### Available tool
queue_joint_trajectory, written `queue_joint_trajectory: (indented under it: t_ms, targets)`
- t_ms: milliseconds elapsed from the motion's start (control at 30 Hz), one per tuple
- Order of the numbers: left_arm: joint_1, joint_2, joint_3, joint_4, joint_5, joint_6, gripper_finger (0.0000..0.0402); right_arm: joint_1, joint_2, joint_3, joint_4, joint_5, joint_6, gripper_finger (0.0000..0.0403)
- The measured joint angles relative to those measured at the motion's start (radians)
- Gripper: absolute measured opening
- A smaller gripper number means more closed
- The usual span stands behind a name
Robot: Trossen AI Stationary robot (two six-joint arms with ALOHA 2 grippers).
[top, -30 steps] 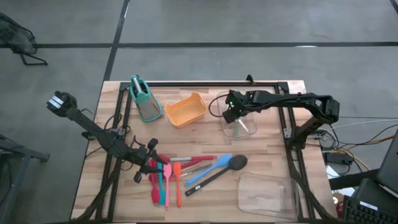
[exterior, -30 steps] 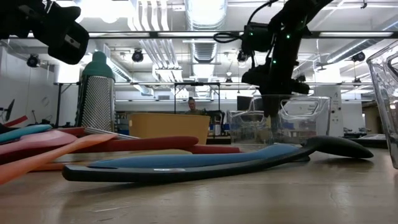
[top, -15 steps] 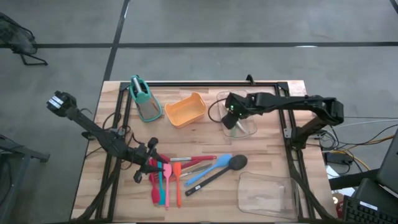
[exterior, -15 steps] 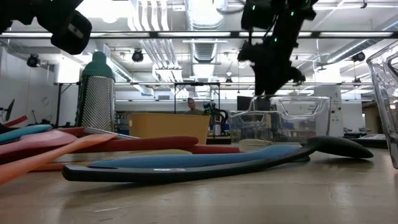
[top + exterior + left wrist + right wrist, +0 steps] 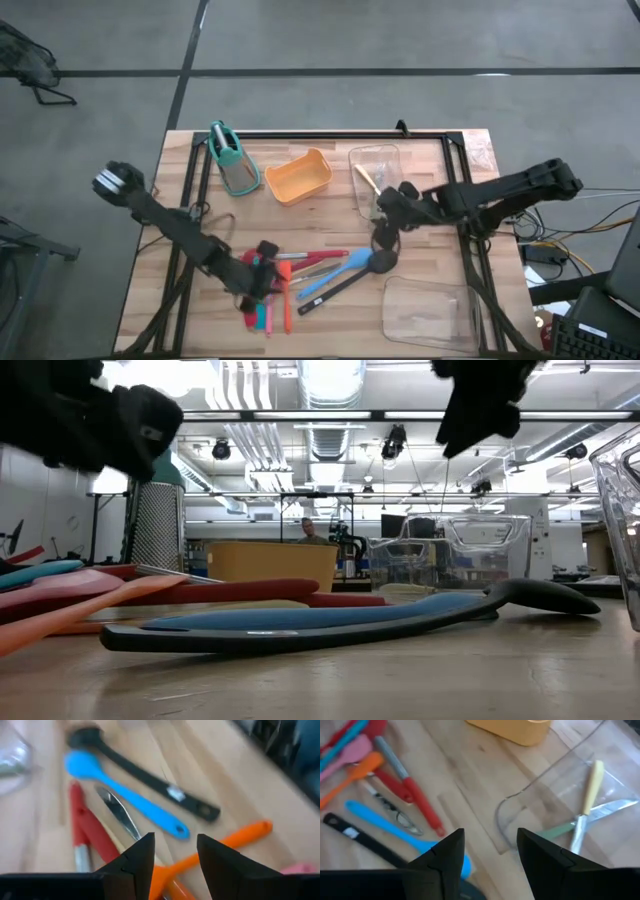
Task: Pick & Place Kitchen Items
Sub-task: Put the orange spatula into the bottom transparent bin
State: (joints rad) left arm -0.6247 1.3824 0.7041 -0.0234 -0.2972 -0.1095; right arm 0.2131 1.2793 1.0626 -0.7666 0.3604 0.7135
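The right gripper (image 5: 381,236) is empty, with its fingers apart, and it hangs just above the round head of the black ladle (image 5: 372,266). A yellow piece (image 5: 590,785) and a green piece (image 5: 559,831) already lie in the clear tray (image 5: 372,160) past the ladle's head, so I think the robot is between picks and is coming for the next thing. The blue spoon (image 5: 333,276) lies right beside the ladle, and red, pink and orange utensils (image 5: 272,300) lie in a bunch by its handle end on the surface. The left gripper (image 5: 262,283) hangs over that bunch, fingers apart and empty. Next, the left gripper needs to go down and close on an orange utensil only, without pushing the others.
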Motion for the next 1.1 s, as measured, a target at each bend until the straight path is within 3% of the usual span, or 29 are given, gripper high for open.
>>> queue_joint_trajectory:
  t_ms: [133, 300, 633, 1100]
  targets:
    - [-0.011, 0.159, 0.143, -0.204, 0.001, 0.002, 0.0155, 0.081, -0.01, 0.001, 0.01, 0.059, 0.037, 0.016]
    - [-0.032, 0.287, 0.278, -0.312, -0.014, 0.029, 0.0155, 0.117, -0.007, 0.001, 0.021, 0.067, 0.042, 0.0141]
    - [-0.058, 0.38, 0.421, -0.566, -0.082, 0.102, 0.0155, 0.117, -0.006, 0.0, 0.024, 0.088, 0.035, 0.0109]
    - [-0.057, 0.468, 0.421, -0.519, -0.15, 0.173, 0.015, 0.117, -0.006, -0.01, 0.029, 0.088, 0.036, 0.0065]
